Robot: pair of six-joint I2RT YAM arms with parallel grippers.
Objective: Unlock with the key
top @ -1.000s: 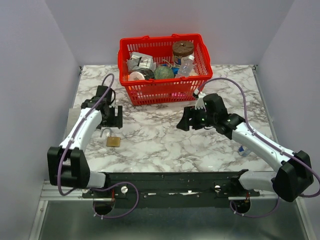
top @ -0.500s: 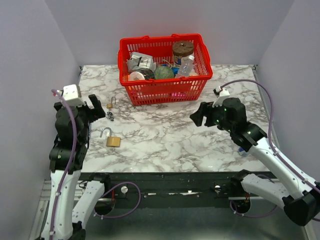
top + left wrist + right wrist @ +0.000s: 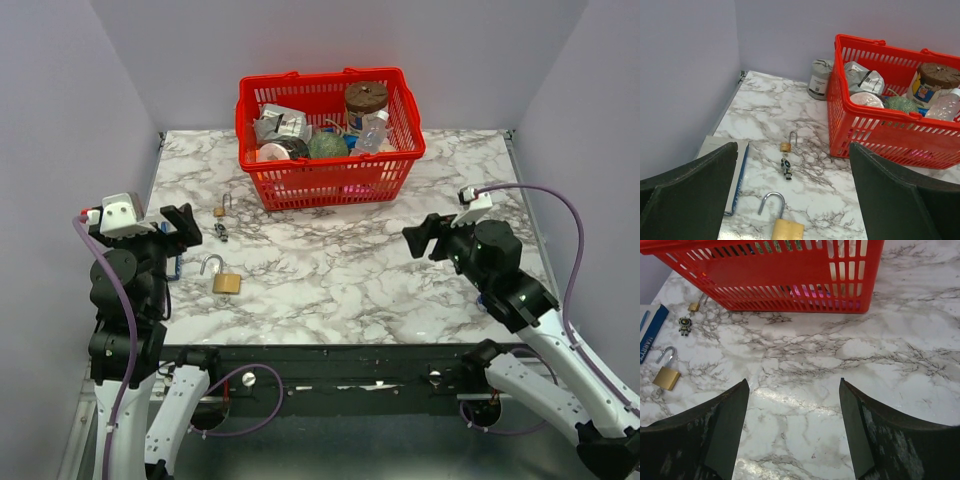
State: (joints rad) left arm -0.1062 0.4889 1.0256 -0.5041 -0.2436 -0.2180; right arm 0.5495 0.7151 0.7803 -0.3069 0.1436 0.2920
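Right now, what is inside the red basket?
The red basket holds a brown-lidded jar, a clear bottle, a green ball and a silver pouch. Something pink shows through the wall; what lies under them is covered.

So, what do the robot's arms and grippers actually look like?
Both the left arm and right arm have white links with black joints, each trailed by a looping purple cable. A small white box sits at each wrist. The left gripper and right gripper are black, with broad wedge-shaped fingers; the right ones look speckled pale. No readable markings.
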